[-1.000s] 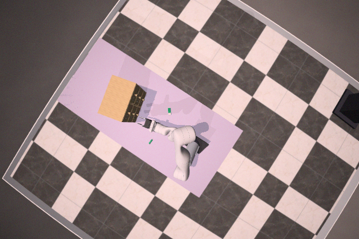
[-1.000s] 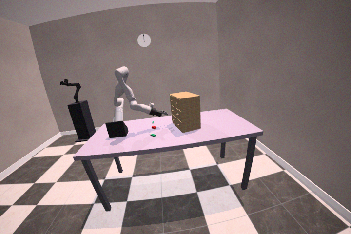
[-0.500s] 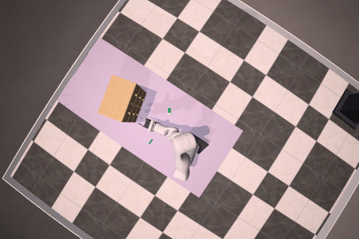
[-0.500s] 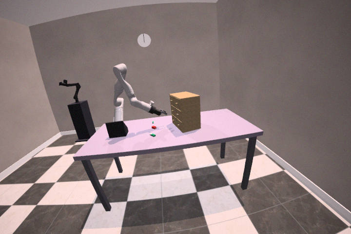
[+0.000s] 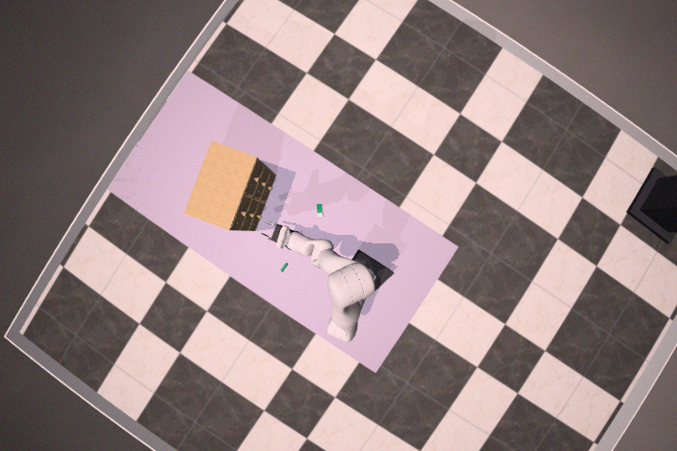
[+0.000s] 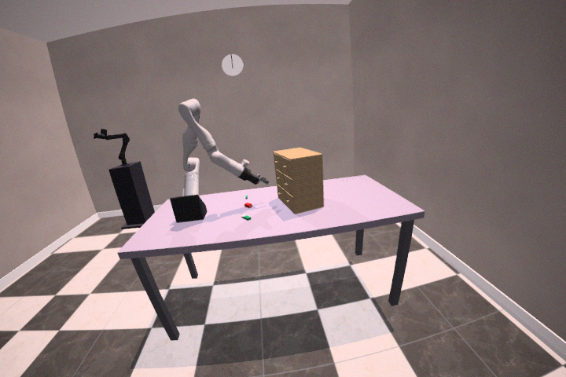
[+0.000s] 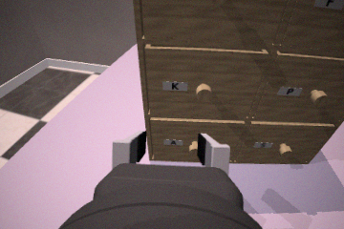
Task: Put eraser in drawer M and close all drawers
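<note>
The green-and-white block-shaped eraser (image 5: 320, 209) (image 6: 247, 217) lies flat on the pink table (image 5: 403, 266) (image 6: 337, 217), out in front of the small wooden chest (image 5: 219, 186) (image 6: 308, 182) (image 7: 204, 67) and well apart from it. Its long axis runs roughly along the chest's front, somewhat skewed to it; the white end points toward the chest's K-and-A side, the green end toward the P side. Just before the chest's A drawer (image 7: 167, 131), the black two-finger gripper (image 5: 264, 227) (image 6: 264, 180) (image 7: 171, 143) is spread wide, holding nothing.
</note>
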You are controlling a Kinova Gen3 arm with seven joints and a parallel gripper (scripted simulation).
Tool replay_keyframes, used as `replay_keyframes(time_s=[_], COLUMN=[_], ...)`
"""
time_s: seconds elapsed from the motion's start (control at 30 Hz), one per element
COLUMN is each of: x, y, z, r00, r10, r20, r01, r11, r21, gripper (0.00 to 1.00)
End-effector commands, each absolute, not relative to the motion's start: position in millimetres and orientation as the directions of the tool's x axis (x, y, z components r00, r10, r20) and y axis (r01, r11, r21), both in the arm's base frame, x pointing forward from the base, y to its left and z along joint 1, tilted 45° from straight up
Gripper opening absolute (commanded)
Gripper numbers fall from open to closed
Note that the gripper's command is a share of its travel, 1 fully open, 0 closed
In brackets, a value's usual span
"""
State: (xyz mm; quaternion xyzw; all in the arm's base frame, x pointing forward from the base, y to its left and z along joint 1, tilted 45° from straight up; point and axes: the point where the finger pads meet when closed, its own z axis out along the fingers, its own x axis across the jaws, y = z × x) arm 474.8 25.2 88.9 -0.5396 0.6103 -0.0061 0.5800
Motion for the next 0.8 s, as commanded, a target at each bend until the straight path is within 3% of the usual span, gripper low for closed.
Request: replay_keyframes(time_s=[0.0, 0.77], x=[477.2, 471.9], y=[15.7, 13.5], z=[90.4, 99.7], r00=[0.252, 0.263], r10=[-0.674, -0.663], r20=[-0.694, -0.701], r01=[-0.652, -0.722], r11=[0.411, 0.347], r21=[-0.637, -0.599], gripper=[1.00, 1.00])
